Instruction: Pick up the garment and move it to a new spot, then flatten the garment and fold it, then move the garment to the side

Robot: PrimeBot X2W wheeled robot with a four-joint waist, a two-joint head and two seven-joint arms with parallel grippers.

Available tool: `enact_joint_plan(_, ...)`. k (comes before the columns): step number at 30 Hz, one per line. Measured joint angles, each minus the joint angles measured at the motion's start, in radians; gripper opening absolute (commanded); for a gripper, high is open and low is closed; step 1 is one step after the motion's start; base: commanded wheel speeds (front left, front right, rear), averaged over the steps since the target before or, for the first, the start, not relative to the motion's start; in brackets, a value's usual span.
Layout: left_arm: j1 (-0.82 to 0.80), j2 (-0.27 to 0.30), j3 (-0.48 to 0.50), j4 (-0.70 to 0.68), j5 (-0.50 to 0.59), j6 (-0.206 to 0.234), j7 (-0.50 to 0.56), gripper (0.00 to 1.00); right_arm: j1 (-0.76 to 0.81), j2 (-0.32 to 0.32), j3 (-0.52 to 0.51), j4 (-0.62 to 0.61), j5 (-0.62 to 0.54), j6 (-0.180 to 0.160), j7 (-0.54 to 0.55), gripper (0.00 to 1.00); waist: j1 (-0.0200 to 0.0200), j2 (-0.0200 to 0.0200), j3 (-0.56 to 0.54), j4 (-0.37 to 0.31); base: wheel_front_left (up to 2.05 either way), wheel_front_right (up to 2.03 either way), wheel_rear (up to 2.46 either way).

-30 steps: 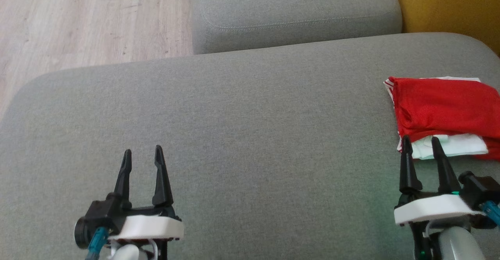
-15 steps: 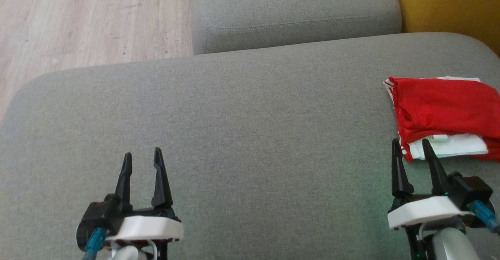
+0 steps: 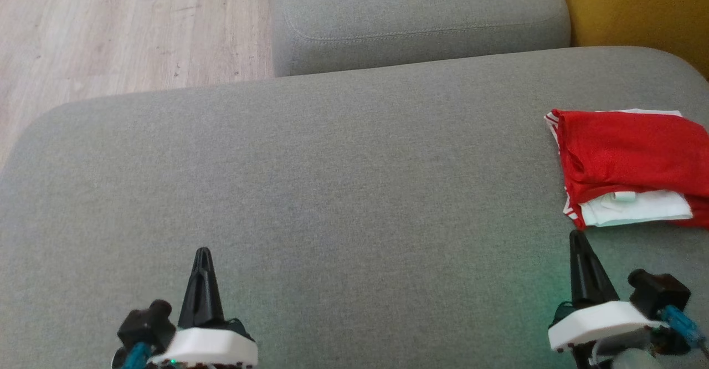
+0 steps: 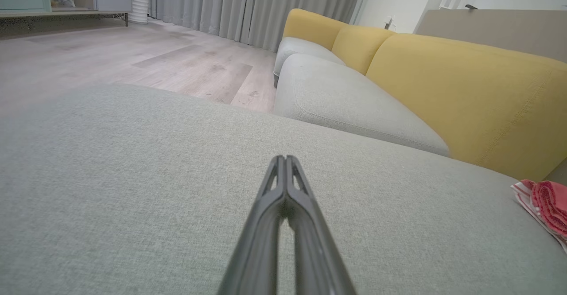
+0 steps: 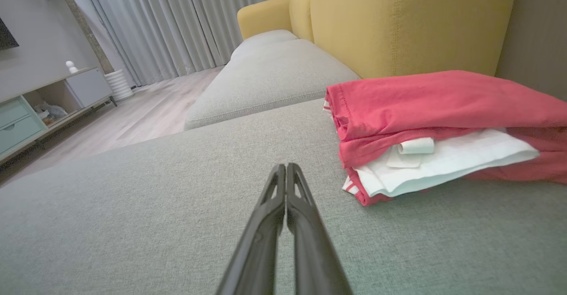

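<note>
The garment (image 3: 631,164) is red with a white layer, folded into a flat stack at the right edge of the grey cushion (image 3: 332,180). It also lies close ahead and to the right in the right wrist view, garment (image 5: 434,126), and at the far right edge as the garment (image 4: 545,202) in the left wrist view. My right gripper (image 3: 577,237) is shut and empty, just short of the stack's near edge, not touching it. My left gripper (image 3: 203,252) is shut and empty at the lower left, far from the stack. Both wrist views show pressed-together fingers, left gripper (image 4: 283,158) and right gripper (image 5: 284,166).
A second grey cushion (image 3: 421,14) lies beyond the one in front. A yellow backrest (image 3: 637,9) rises at the right. Wooden floor (image 3: 111,31) lies past the cushion's left edge. A low cabinet (image 5: 44,104) and curtains (image 5: 186,20) stand far off.
Both grippers have shut, from open to fingers pressed together. Both have drawn back towards the bottom of the head view, the right one away from the stack's edge. The garment has not moved.
</note>
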Motion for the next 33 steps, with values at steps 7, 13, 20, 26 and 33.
enact_joint_plan(7, -0.004, 0.000, 0.009, -0.001, -0.068, -0.009, 0.020, 0.00, -0.002, 0.000, -0.005, -0.004, 0.080, 0.000, 0.023, 0.00, 0.0000, 0.0000, 0.001, 0.002, 0.00, 0.00, 0.00)
enact_joint_plan(13, -0.004, 0.000, 0.025, -0.001, -0.128, -0.022, 0.036, 0.00, -0.002, 0.000, -0.009, -0.010, 0.150, 0.000, 0.038, 0.00, 0.0001, 0.0000, 0.003, 0.003, 0.00, 0.00, 0.00)
enact_joint_plan(20, -0.005, 0.000, 0.039, -0.002, -0.195, -0.029, 0.057, 0.00, -0.005, 0.000, -0.013, -0.018, 0.228, 0.000, 0.058, 0.00, 0.0001, 0.0000, 0.004, 0.005, 0.00, 0.00, 0.00)
enact_joint_plan(26, -0.007, 0.000, 0.053, -0.004, -0.254, -0.040, 0.072, 0.00, -0.005, 0.000, -0.017, -0.022, 0.298, 0.000, 0.069, 0.00, 0.0001, 0.0000, 0.005, 0.007, 0.00, 0.00, 0.00)
enact_joint_plan(33, -0.008, 0.000, 0.069, -0.004, -0.324, -0.052, 0.095, 0.00, -0.010, 0.000, -0.023, -0.028, 0.379, 0.000, 0.093, 0.00, 0.0001, 0.0000, 0.007, 0.009, 0.00, 0.00, 0.00)
